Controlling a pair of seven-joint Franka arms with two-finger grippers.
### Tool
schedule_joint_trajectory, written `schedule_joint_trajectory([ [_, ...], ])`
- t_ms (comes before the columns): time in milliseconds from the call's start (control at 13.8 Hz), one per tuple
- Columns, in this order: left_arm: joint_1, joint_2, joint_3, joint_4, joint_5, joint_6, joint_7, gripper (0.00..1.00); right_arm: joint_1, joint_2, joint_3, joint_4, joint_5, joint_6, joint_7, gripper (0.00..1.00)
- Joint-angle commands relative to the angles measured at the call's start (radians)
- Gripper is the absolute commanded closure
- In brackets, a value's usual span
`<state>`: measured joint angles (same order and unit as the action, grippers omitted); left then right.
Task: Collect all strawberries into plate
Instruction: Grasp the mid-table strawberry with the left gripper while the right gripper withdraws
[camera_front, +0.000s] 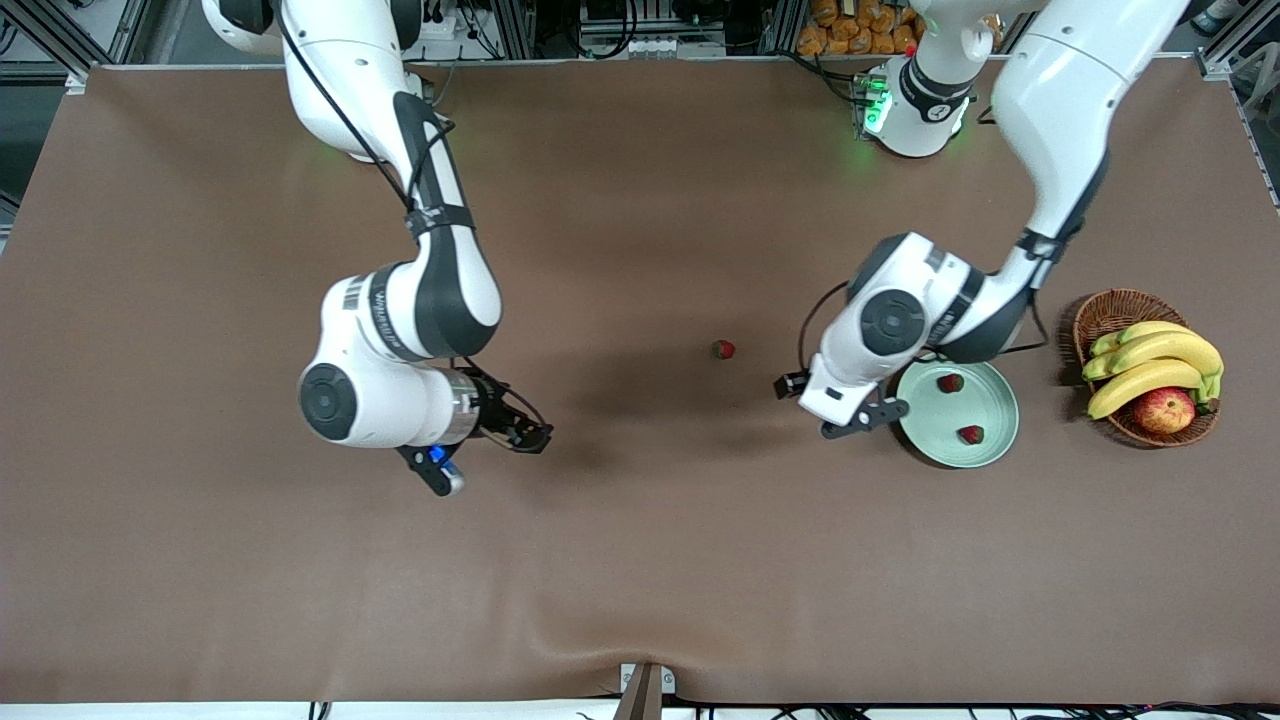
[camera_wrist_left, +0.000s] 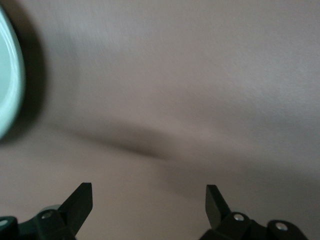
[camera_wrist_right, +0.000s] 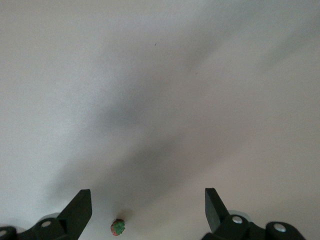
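On the plate (camera_front: 990, 440), 2 strawberries are lying — 1 strawberry (camera_front: 723, 349) is awaiting pickup; left gripper (camera_front: 868, 418) and right gripper (camera_front: 525, 430) are hovering open-fingered.

The left arm covers part of the plate (camera_front: 990, 440) rim, and the left wrist view cuts the plate (camera_wrist_left: 9, 100) down to a blurred sliver. Beside the plate, the basket (camera_front: 1100, 315) hides under bananas (camera_front: 1150, 365).
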<state>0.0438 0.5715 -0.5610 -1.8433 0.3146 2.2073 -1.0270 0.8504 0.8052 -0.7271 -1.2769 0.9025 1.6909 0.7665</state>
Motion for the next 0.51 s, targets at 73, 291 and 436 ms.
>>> schedule_joint_trajectory([
  [73, -0.09, 0.042, 0.007, 0.036, -0.002, 0.005, -0.293, 0.0, -0.016, -0.053, -0.015, -0.025, 0.007, -0.042, -0.041, 0.0],
  [291, -0.127, 0.056, 0.007, 0.038, 0.001, 0.005, -0.421, 0.0, -0.074, -0.083, -0.015, -0.025, 0.006, -0.074, -0.117, 0.0],
  [436, -0.16, 0.065, 0.007, 0.038, 0.001, 0.005, -0.497, 0.0, -0.166, -0.118, 0.009, -0.024, 0.003, -0.089, -0.198, 0.0],
])
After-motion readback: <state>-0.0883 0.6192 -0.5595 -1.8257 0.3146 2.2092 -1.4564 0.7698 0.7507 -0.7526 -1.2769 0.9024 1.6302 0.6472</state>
